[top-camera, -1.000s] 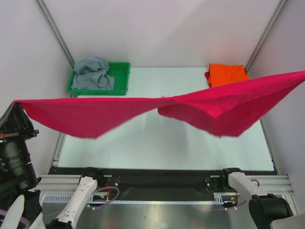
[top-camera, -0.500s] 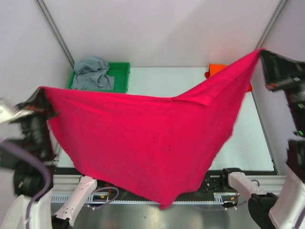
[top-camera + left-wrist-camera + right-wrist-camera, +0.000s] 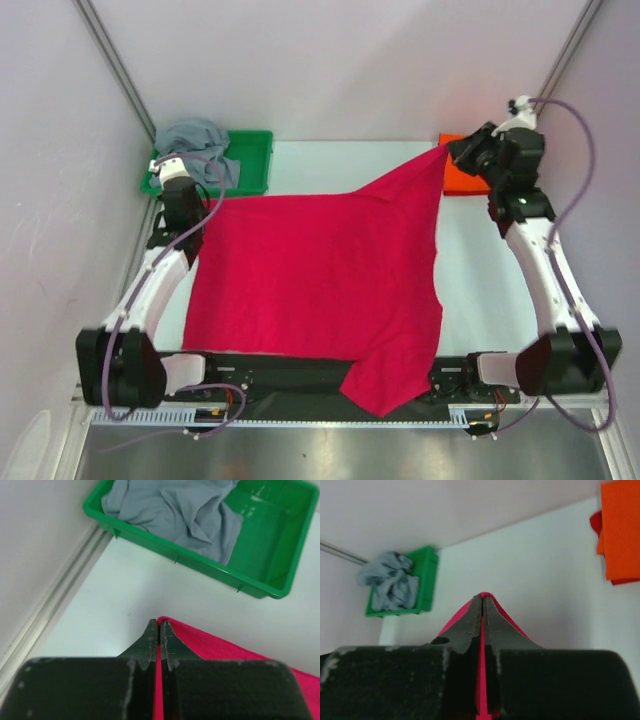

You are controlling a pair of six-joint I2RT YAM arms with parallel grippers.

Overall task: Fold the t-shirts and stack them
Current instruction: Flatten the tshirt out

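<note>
On the white counter (image 3: 480, 290) the crimson-pink t-shirt (image 3: 320, 270) lies spread; left jaws and right jaws each clamp 1 far corner.

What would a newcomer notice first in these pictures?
The crimson-pink t-shirt spread over the table, its near part hanging off the front. The left fingers and the right fingers each pinch a far corner. A grey t-shirt lies in the green tray far left; an orange t-shirt far right.

Plain white walls (image 3: 330, 60) — pale table (image 3: 480, 290), metal corner posts (image 3: 110, 60), even light.
</note>
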